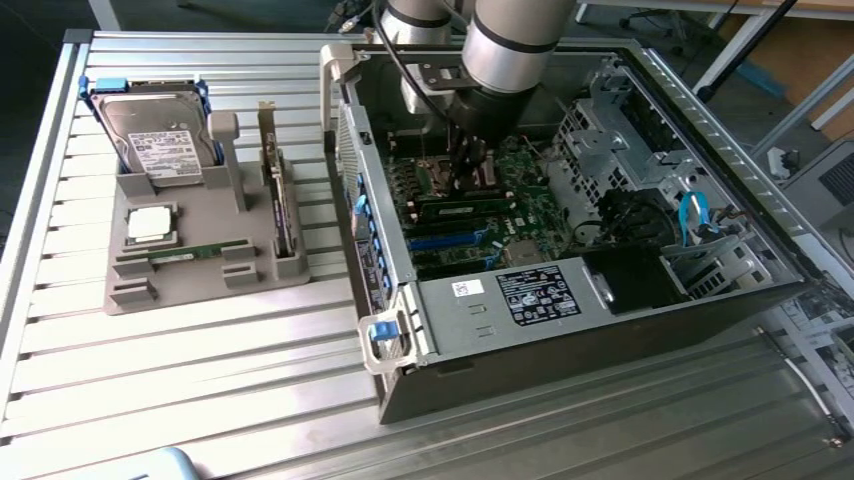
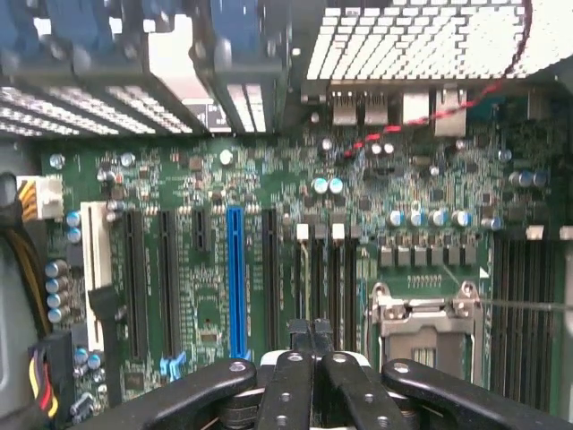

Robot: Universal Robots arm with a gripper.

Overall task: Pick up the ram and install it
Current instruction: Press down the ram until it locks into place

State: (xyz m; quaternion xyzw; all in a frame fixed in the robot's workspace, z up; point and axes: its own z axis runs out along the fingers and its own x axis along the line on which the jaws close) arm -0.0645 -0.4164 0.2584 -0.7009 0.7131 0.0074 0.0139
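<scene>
The tool (image 2: 312,333), clenched empty, hangs inside the case (image 1: 534,350) over the motherboard (image 2: 269,206); the ram (image 1: 198,252) sits slotted upright in its tray (image 1: 174,290).

Place: robotics lab or workshop
Evidence: ribbed aluminium workbench (image 1: 200,380), opened computer tower (image 1: 561,250), grey parts fixture (image 1: 200,270), office chairs behind (image 1: 654,20)
</scene>
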